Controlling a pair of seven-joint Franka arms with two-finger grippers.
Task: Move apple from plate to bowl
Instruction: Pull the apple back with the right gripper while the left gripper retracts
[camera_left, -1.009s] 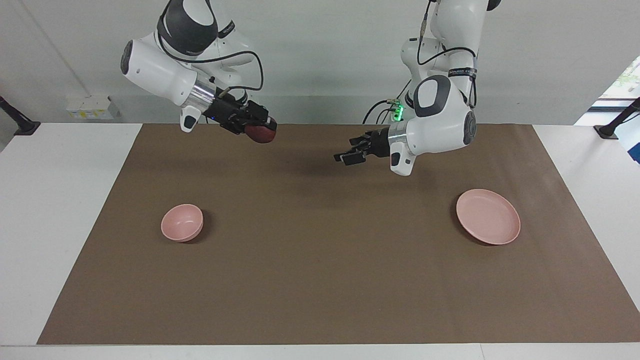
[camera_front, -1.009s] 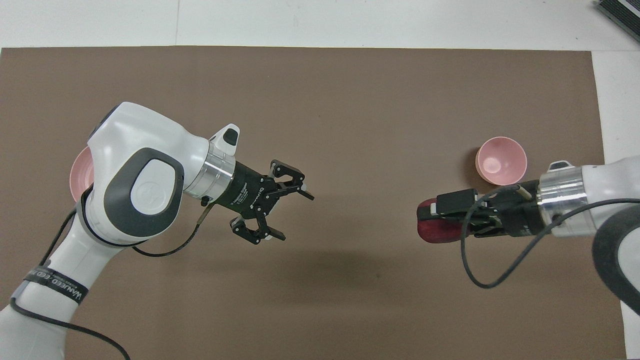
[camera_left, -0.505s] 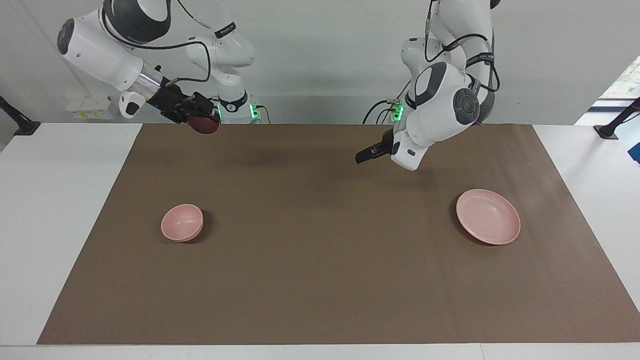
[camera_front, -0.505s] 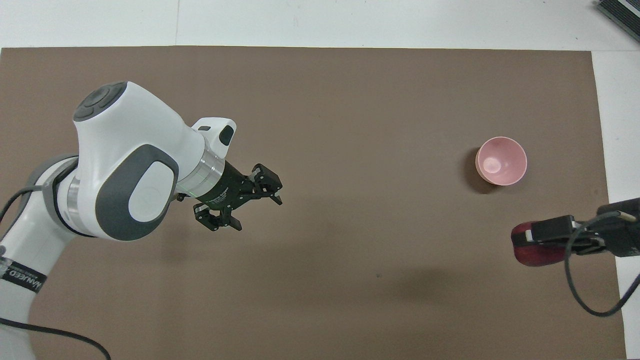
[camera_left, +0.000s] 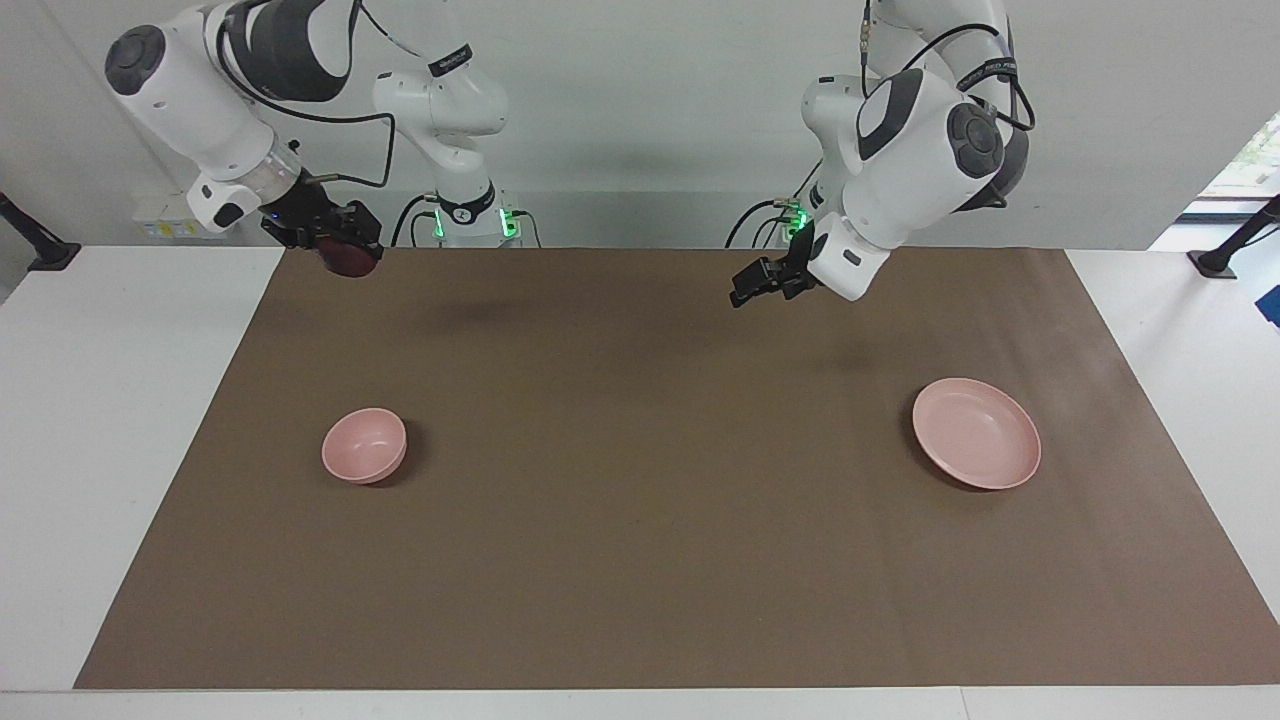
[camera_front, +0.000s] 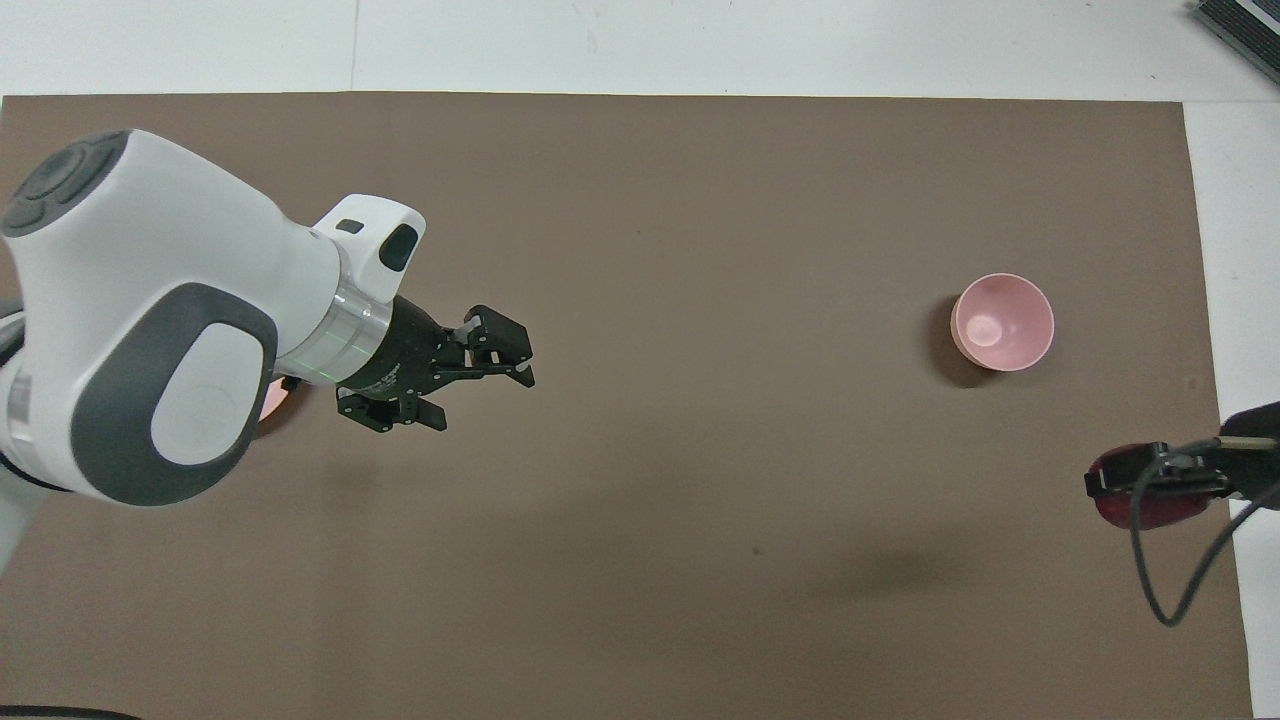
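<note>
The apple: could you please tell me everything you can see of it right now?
The apple is small, round and dark red with a smooth skin. It is off the table, clamped in the right gripper, which is shut on it and covers its upper part. It hangs over the brown mat's edge at the right arm's end, clear of both the bowl and the empty plate.

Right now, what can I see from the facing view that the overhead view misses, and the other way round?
Only the facing view shows the whole empty plate and both arms' bases. Only the overhead view looks straight down into the empty bowl; there the left arm hides most of the plate. Both show the right hand holding the apple in the air and the left hand open and empty.
</note>
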